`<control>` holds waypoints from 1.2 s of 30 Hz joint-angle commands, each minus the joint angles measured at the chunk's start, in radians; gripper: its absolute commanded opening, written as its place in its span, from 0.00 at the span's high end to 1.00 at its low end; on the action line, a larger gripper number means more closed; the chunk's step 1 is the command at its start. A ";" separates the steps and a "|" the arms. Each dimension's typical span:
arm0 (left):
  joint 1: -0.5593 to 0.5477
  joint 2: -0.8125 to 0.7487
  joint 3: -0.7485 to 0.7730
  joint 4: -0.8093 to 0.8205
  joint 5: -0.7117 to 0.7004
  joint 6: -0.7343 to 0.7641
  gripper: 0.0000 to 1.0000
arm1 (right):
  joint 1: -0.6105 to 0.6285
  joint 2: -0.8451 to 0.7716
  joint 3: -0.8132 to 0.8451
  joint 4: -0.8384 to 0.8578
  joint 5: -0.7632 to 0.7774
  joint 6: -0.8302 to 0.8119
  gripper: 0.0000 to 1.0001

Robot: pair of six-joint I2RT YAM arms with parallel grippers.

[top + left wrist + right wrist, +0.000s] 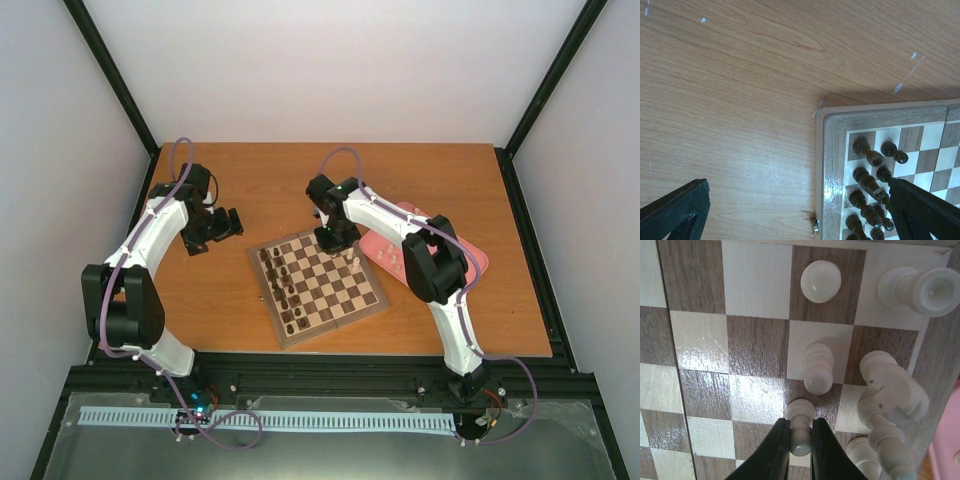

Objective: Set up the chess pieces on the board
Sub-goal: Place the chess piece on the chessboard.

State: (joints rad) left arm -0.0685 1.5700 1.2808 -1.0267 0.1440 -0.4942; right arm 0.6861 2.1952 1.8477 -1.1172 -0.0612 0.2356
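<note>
The checked wooden board (pixel 322 286) lies mid-table. My right gripper (pixel 331 238) is over its far right corner, shut on a cream pawn (pixel 801 432) that stands on a dark square. Other cream pieces stand around it: two pawns (pixel 819 367) (pixel 820 281), a rook (pixel 917 287), a knight (pixel 892 387) and a bishop (pixel 890 442). Dark pieces (pixel 867 182) fill the board's left side. My left gripper (pixel 222 226) hangs open and empty over bare table, left of the board's far left corner (pixel 826 116).
A pink tray (pixel 470 262) with more cream pieces (pixel 392 256) lies right of the board, partly under my right arm. The board's metal clasp (pixel 814 225) juts from its left edge. Black frame posts and white walls surround the table.
</note>
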 commanded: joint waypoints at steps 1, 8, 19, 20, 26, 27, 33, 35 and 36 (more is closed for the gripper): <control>-0.007 0.016 0.029 0.009 0.000 0.000 0.00 | 0.005 0.021 0.028 -0.005 0.043 0.001 0.90; -0.005 0.021 0.031 0.010 0.000 0.005 0.00 | 0.004 0.028 0.037 -0.016 0.025 -0.008 0.90; -0.006 0.015 0.025 0.011 0.000 0.006 0.00 | 0.006 0.006 0.029 -0.019 0.021 -0.016 0.78; -0.006 0.015 0.024 0.011 0.001 0.006 0.00 | 0.006 0.002 0.028 -0.017 0.015 -0.017 0.78; -0.007 0.007 0.021 0.010 -0.001 0.005 0.00 | 0.008 -0.046 0.049 -0.013 -0.047 -0.044 0.66; -0.007 0.006 0.022 0.012 -0.001 0.005 0.00 | 0.009 -0.056 0.059 -0.016 -0.052 -0.048 0.62; -0.005 0.005 0.024 0.011 0.002 0.000 0.00 | 0.010 -0.115 0.159 -0.087 -0.036 -0.053 0.60; -0.006 0.002 0.027 0.011 -0.001 0.000 0.00 | 0.010 -0.137 0.192 -0.107 0.005 -0.056 0.58; -0.006 0.001 0.027 0.010 -0.002 0.000 0.00 | 0.008 -0.147 0.205 -0.123 0.037 -0.055 0.57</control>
State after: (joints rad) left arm -0.0689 1.5822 1.2812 -1.0248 0.1436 -0.4938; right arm 0.6884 2.1433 1.9778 -1.1755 -0.0891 0.1951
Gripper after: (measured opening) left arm 0.997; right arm 0.412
